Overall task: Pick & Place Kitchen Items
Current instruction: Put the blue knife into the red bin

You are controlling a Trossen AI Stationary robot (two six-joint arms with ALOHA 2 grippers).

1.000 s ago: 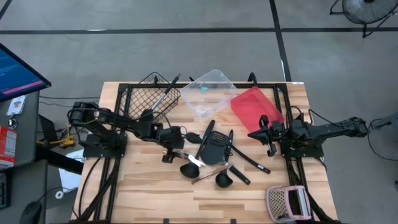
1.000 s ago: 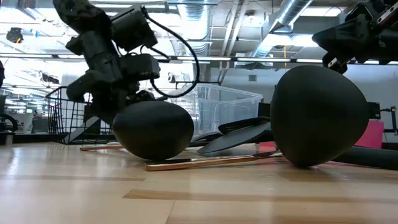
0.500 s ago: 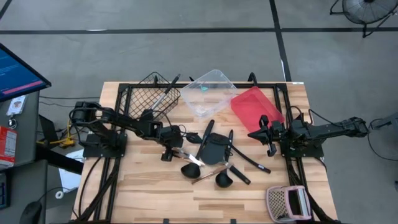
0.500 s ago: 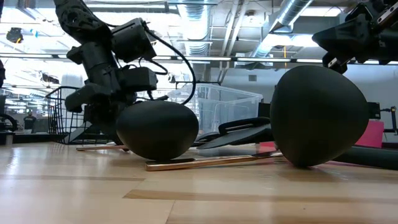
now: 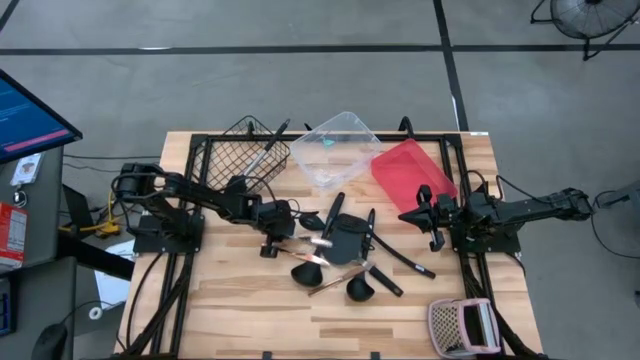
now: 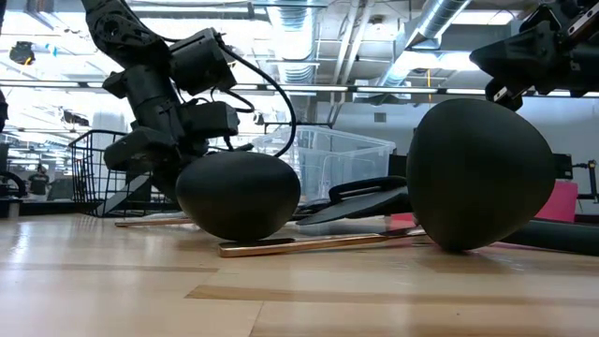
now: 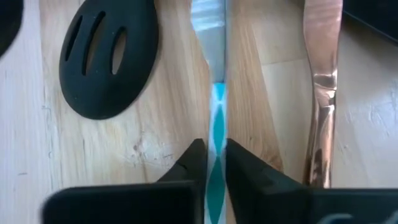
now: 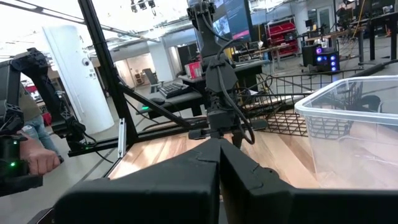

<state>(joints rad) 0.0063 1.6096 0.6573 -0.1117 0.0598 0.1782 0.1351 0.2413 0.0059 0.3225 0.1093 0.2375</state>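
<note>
The pale butcher-block wooden table (image 5: 230, 300) has a smooth, lightly sheened top with visible grain and small scuffs. The oval slotted black plastic spoon head (image 7: 106, 59) looks matt and smooth. At its 3 o'clock lies the flat brushed-steel blade with a glossy teal-and-white patterned handle (image 7: 214, 112); further toward 3 o'clock, the copper-coloured polished metal handle (image 7: 322, 87) mirrors the light. The left gripper (image 7: 211, 163) has matt black fingers. The black wire basket (image 5: 245, 152) is thin coated metal; the clear plastic tub (image 5: 338, 147) is glossy.
</note>
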